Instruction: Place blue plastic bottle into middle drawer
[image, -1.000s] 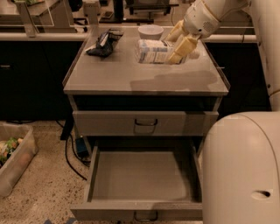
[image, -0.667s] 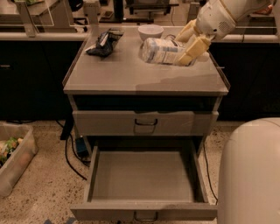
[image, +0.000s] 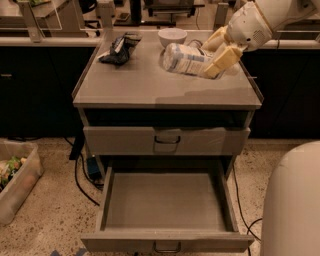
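The blue plastic bottle (image: 184, 59) has a white-and-pale-blue label and is held on its side, a little above the cabinet top (image: 150, 85) at the right rear. My gripper (image: 216, 52) is shut on the bottle's right end, with one cream finger (image: 222, 60) in front and the other behind. The middle drawer (image: 165, 202) is pulled fully open below, grey, shallow and empty, with a small loop handle (image: 166, 246) at its front. The bottle is well above and behind the drawer.
A white bowl (image: 172, 36) stands at the back of the cabinet top, just behind the bottle. A dark crumpled bag (image: 118, 48) lies at the back left. The upper drawer (image: 166, 140) is closed. A plastic bin (image: 15, 177) sits on the floor at left. My pale base (image: 292, 205) fills the lower right.
The gripper has carried the bottle slightly right and forward. The view now shows less of my base.
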